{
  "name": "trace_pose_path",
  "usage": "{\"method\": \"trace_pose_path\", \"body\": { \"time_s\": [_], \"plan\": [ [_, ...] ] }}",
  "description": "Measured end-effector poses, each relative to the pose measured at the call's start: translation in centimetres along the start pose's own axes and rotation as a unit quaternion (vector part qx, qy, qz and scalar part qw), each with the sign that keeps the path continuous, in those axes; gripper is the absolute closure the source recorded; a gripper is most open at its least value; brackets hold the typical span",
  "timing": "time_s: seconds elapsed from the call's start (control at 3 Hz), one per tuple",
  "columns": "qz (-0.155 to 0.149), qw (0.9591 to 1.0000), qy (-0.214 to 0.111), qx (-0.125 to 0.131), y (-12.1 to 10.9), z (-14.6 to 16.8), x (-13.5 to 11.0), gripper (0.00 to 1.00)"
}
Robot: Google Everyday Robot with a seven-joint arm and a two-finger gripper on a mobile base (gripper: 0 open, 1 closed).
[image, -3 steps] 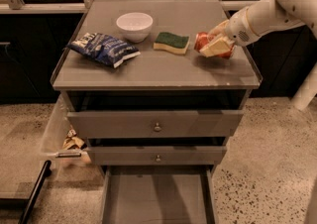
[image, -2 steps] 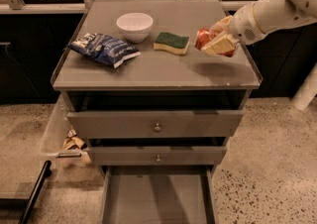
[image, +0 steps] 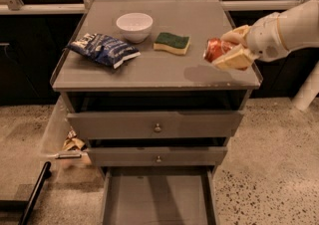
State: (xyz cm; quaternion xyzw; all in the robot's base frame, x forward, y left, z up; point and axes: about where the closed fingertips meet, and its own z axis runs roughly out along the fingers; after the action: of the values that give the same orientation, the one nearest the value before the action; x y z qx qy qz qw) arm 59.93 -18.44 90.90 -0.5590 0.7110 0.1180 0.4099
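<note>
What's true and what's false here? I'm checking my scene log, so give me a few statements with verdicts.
At the right edge of the cabinet top, the gripper has its fingers shut on a red can. True.
The white bowl sits on the floor. False: it stands on the cabinet top.
The sponge lies between bowl and can. True.
The bottom drawer is shut. False: it is pulled open.

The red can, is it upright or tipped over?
Tipped: the red can lies sideways, clamped in the jaws, in the air over the right front of the cabinet top, its shadow on the surface below.
</note>
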Motion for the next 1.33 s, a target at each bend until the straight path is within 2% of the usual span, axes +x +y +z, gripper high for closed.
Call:
{"method": "trace_pose_path", "body": {
  "time_s": [0.67,1.0,1.33],
  "plan": [
    [0.010,0.9998,0.007,-0.019,8.1,-2.8,3.4,1.00],
    [0.036,0.9973,0.019,-0.061,11.8,-1.4,6.3,1.00],
    [0.036,0.9973,0.019,-0.062,11.8,-1.3,6.2,1.00]
  ]
}}
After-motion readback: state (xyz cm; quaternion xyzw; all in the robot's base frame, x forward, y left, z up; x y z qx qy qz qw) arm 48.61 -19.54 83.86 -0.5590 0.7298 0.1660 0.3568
